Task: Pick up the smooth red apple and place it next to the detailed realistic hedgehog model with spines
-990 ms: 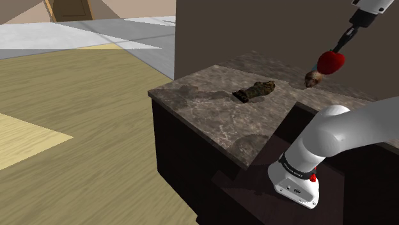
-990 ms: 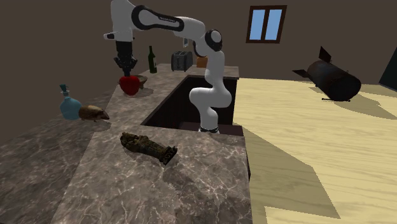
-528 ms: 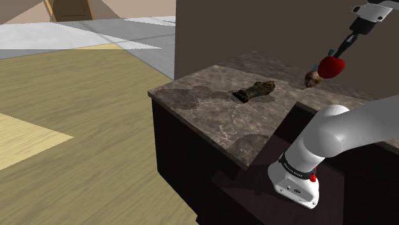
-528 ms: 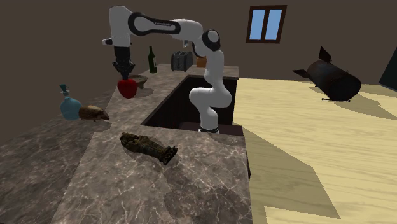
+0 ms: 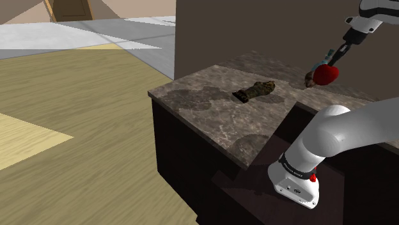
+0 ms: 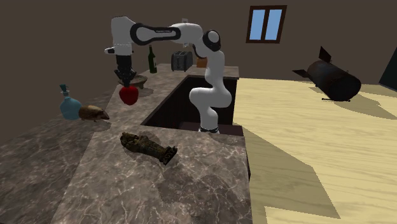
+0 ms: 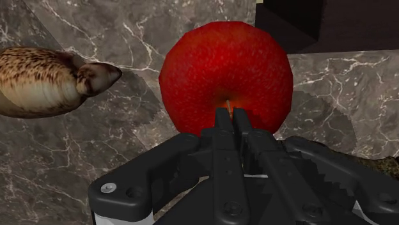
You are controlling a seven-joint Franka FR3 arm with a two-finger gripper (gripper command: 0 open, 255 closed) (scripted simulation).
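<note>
The black gripper (image 7: 230, 118) pinched the red apple (image 7: 226, 77) at its top, the fingers drawn close together about the stem. The fruit hung in the air above the dark marble counter (image 6: 191, 178). The brown hedgehog (image 7: 45, 80) lay on that counter near the apple, apart from it, with its snout turned toward it. A blue bottle (image 6: 69, 105) stood just beside the hedgehog.

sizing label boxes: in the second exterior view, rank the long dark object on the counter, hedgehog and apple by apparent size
1. long dark object, also nearest the camera.
2. hedgehog and apple look about alike; hedgehog wider, apple taller, so no ranking.
</note>
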